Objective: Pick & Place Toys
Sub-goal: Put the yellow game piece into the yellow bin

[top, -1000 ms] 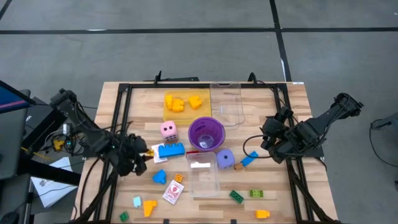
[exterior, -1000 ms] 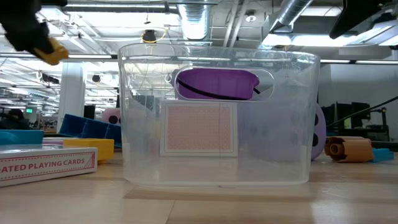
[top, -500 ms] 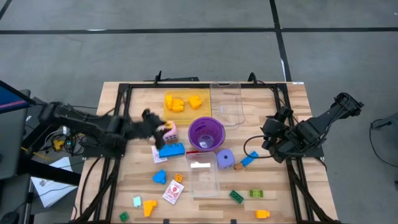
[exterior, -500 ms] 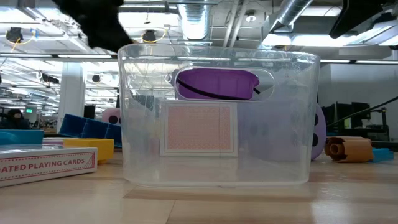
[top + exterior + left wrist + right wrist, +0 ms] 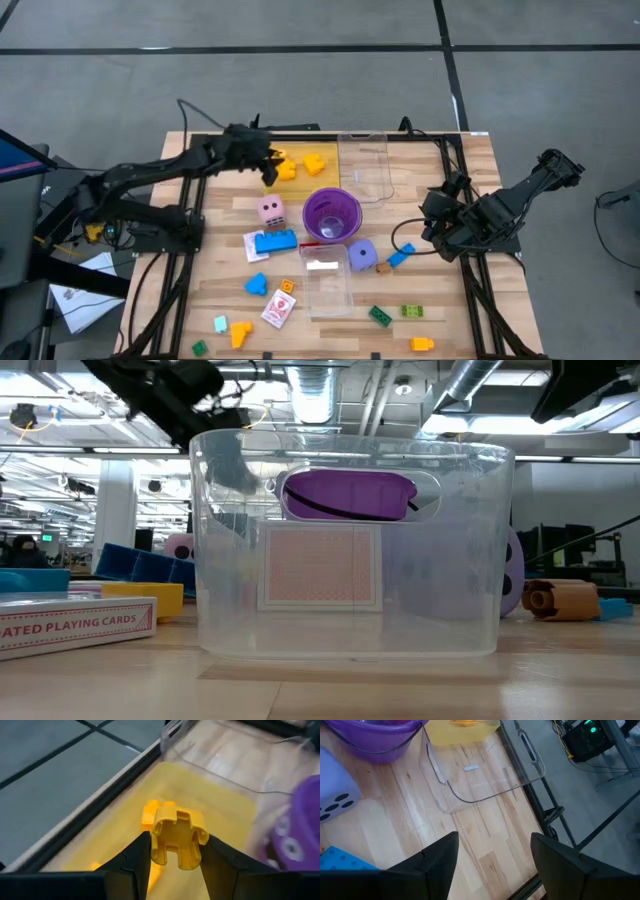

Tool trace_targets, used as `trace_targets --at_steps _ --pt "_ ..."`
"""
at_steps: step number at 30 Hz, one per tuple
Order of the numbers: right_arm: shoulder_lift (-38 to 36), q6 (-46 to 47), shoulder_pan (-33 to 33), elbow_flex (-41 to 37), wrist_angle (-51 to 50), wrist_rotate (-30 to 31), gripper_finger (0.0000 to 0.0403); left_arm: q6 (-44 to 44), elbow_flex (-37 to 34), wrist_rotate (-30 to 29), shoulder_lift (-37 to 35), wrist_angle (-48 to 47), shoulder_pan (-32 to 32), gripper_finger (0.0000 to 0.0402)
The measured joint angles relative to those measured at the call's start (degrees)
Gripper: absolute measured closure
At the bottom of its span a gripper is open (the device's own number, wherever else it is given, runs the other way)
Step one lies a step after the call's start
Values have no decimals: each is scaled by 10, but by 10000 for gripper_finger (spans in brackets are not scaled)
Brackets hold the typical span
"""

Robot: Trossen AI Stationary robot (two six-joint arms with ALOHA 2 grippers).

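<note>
While carrying: left gripper (image 5: 176, 851) pinching a yellow brick (image 5: 178, 838) between both fingers, hanging over the yellow tray (image 5: 292, 180) at the table's far side.
Brick's place: clamped in the claw, above the tray, not yet touching it; other yellow bricks (image 5: 300, 164) already lying inside.
Step in hand: likely the delivery leg, brick brought over its tray and ready for release.
Next move: probably lowering a little, then spreading the fingers so the brick drops among the others, clear of the tray wall.
Right gripper (image 5: 492, 852): fingers spread, holding nothing, waiting near the table's right edge beside the purple die (image 5: 362, 254).
Nearby: purple cup (image 5: 332, 214) in the middle, pink die (image 5: 270, 210) and blue brick (image 5: 274, 241) just beside it, clear tray (image 5: 366, 165) next to the yellow one, second clear tray (image 5: 350, 545) nearer the front with a card inside.
Still to sort: card pack (image 5: 279, 309), orange, green and blue bricks scattered along the front.
Surface: light wooden table (image 5: 470, 170) on a black frame.
Room: grey floor around; ceiling ducts and lights visible beyond.
</note>
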Motion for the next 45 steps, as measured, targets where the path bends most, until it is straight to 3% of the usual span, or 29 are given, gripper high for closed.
trace_targets --at_steps 5,10,16,45 --pt "0 0 0 0 0 0 161 36 68 1 92 -7 22 270" --pt "0 2 0 0 0 -3 161 72 138 3 181 -78 42 270" --pt "0 7 0 0 1 -17 161 96 160 1 240 -113 44 270" --pt "0 17 -1 0 4 -45 161 113 158 -81 264 -150 47 266"
